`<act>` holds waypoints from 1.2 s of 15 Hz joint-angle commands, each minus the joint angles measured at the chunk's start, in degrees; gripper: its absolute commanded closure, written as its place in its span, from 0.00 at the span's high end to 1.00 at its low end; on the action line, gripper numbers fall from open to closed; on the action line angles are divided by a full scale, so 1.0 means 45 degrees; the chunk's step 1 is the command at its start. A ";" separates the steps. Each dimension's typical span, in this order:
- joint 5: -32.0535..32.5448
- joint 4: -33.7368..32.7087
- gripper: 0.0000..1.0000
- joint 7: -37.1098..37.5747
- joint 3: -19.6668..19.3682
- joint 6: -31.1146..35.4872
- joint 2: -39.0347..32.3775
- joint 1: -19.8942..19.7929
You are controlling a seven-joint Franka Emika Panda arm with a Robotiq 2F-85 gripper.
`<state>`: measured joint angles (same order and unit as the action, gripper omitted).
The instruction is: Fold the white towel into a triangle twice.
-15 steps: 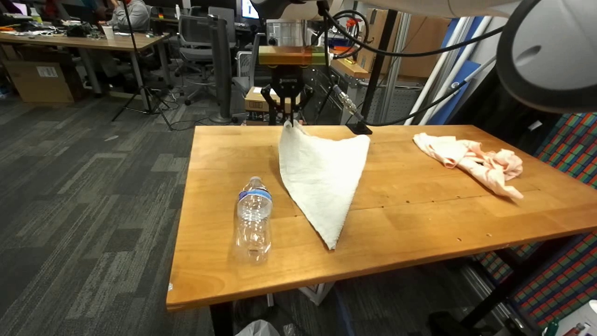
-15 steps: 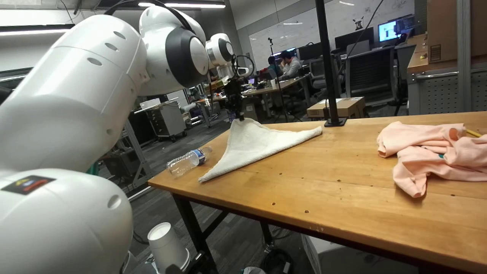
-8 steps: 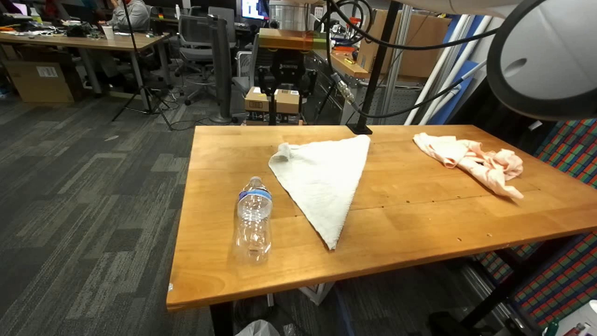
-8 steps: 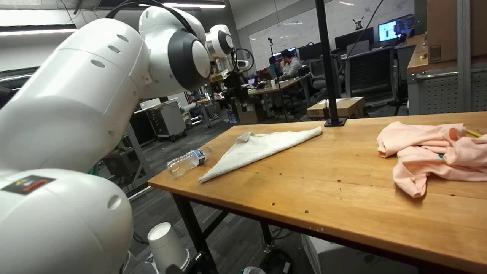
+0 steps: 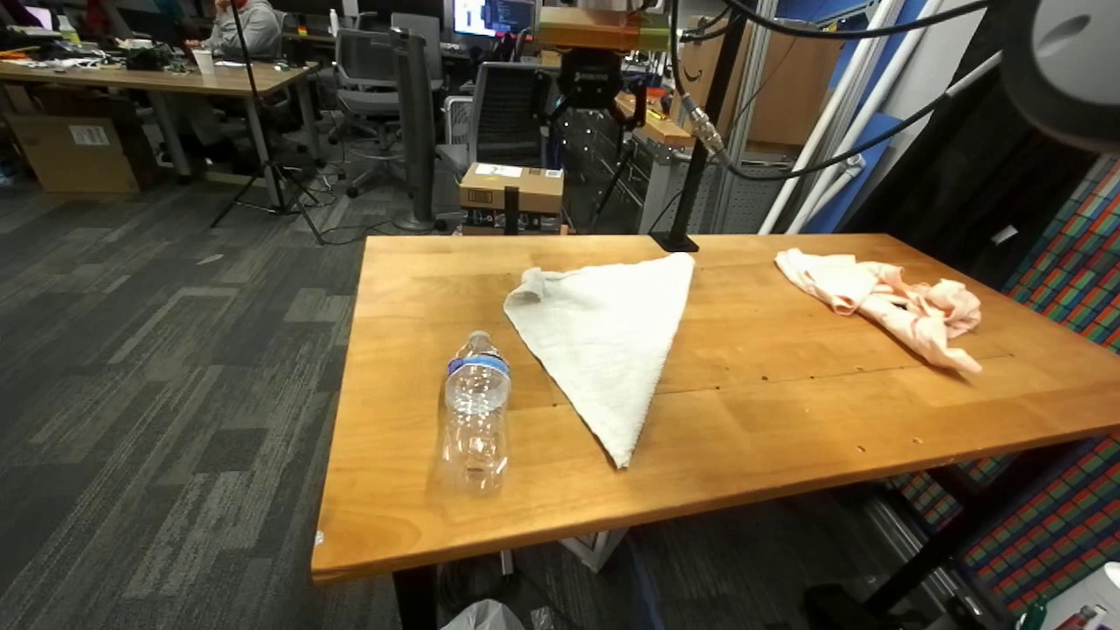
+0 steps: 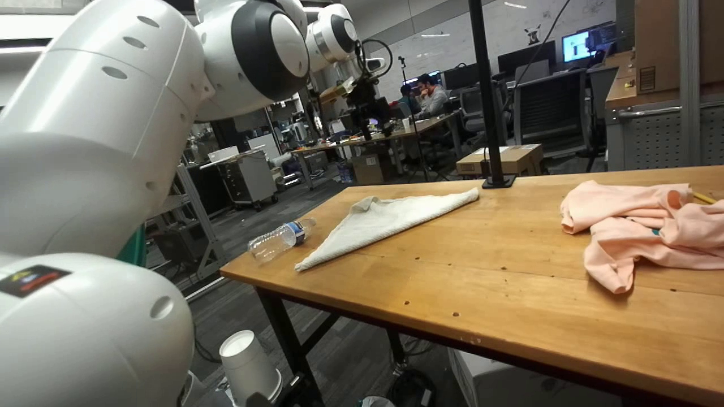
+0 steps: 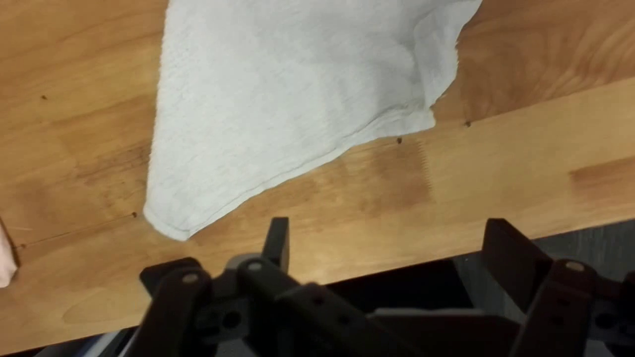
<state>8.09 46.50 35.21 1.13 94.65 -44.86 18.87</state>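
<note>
The white towel [image 5: 604, 350] lies on the wooden table in both exterior views, roughly a triangle. One point faces the near edge in an exterior view, and the corner by the bottle is rumpled and slightly curled over. My gripper [image 5: 588, 150] hangs well above the table at its far edge, apart from the cloth. In the wrist view the gripper [image 7: 387, 220] has its fingers wide apart with nothing between them. There the towel [image 7: 287, 94] fills the upper middle, its hem running diagonally above the fingertips.
A clear plastic bottle [image 5: 477, 420] lies on its side beside the towel. Crumpled pink cloth [image 6: 639, 226] sits farther along the table [image 6: 509, 282]. A black post [image 6: 489, 113] rises from the table's edge behind the towel.
The gripper let go of the towel's raised corner, which dropped to the table and curled. The jaws spread, and the arm rose and shifted toward the black post.
</note>
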 commanded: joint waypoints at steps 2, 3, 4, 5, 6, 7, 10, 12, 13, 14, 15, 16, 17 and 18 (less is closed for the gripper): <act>0.0328 0.3640 1.00 0.0248 -0.0555 0.2081 0.2372 -0.0726; 0.0392 0.4202 1.00 0.0263 -0.0694 0.2478 0.2687 -0.0870; 0.0430 0.4783 1.00 0.0267 -0.0821 0.2920 0.2987 -0.1025; 0.0415 0.5367 1.00 0.0261 -0.0936 0.3343 0.3320 -0.1168; 0.0425 0.5968 1.00 0.0267 -0.1060 0.3764 0.3636 -0.1296; 0.0453 0.6562 1.00 0.0200 -0.1174 0.4200 0.3918 -0.1421; 0.0582 0.8379 1.00 0.0104 -0.1386 0.5329 0.4672 -0.1803; 0.0638 0.9651 1.00 0.0103 -0.1449 0.6188 0.5118 -0.2083; 0.0607 0.9903 1.00 0.0059 -0.1462 0.6453 0.5130 -0.2229; 0.0620 1.0148 1.00 0.0025 -0.1488 0.6756 0.5128 -0.2342; 0.0614 1.0275 1.00 0.0026 -0.1507 0.6979 0.5095 -0.2439; 0.0613 1.0401 1.00 0.0015 -0.1520 0.7228 0.5059 -0.2521; 0.0617 1.0275 1.00 0.0029 -0.1534 0.7401 0.4892 -0.2570; 0.0612 1.0189 1.00 0.0015 -0.1546 0.7552 0.4773 -0.2612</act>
<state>10.05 90.59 35.17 -5.52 125.43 -24.55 7.38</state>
